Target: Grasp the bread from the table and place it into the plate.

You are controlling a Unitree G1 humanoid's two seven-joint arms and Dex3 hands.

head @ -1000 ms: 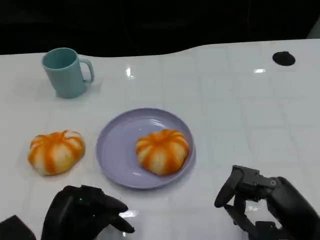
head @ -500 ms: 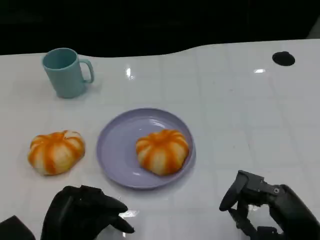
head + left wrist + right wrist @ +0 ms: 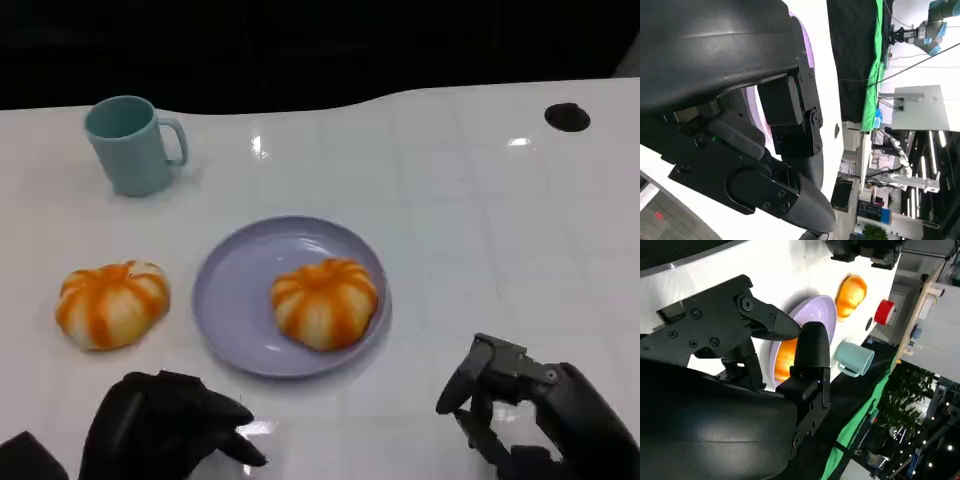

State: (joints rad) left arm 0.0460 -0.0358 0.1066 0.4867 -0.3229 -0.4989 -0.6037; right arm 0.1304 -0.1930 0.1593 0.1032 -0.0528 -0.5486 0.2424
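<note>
One orange-striped round bread (image 3: 325, 302) lies on the right half of the lavender plate (image 3: 235, 300); the right wrist view has this bread (image 3: 784, 359) and the plate (image 3: 815, 314) past my fingers. A second, similar bread (image 3: 112, 303) sits on the table left of the plate, apart from it. My left hand (image 3: 165, 430) hovers at the near edge below that bread, holding nothing. My right hand (image 3: 525, 405) is at the near right, fingers closed and empty, well clear of the plate.
A teal mug (image 3: 133, 145) stands at the back left, handle to the right. A small black disc (image 3: 567, 116) sits at the far right of the white table (image 3: 480, 220). The table's far edge meets a dark backdrop.
My right hand has barely moved. The left hand, both breads, plate and mug have stayed put.
</note>
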